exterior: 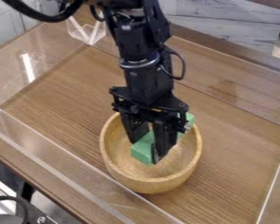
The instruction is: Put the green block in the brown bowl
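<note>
The brown bowl [119,168], round light wood with a thick rim, sits near the table's front edge. My gripper [150,156] points steeply down into it, its black fingers [166,140] shut on the green block [143,154]. The block stands tilted inside the bowl: its lower end shows between the fingers near the bowl's floor, and its upper end pokes out at the right behind the fingers. The middle of the block is hidden by the gripper.
The wooden table [73,87] has clear acrylic walls, with one along the front left [38,166] and one at the back left. A pale counter lies beyond at upper right.
</note>
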You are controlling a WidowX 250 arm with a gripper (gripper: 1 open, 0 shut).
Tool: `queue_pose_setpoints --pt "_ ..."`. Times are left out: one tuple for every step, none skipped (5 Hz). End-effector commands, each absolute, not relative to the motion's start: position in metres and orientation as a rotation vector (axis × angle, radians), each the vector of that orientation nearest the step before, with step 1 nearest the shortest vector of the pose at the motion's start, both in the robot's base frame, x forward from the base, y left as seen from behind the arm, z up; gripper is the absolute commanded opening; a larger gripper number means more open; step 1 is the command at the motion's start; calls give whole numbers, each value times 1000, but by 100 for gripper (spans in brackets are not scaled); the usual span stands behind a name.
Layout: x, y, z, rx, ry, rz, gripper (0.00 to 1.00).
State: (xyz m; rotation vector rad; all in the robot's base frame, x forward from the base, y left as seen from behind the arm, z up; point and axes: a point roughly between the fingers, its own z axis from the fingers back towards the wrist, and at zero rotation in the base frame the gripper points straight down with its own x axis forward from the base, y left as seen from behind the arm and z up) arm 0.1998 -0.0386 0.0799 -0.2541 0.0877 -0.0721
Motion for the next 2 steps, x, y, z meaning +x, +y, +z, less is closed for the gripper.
queue_pose_setpoints --pt "215 -37 91 -260 27 -80 0" --pt "217 -37 90 -263 24 -78 0"
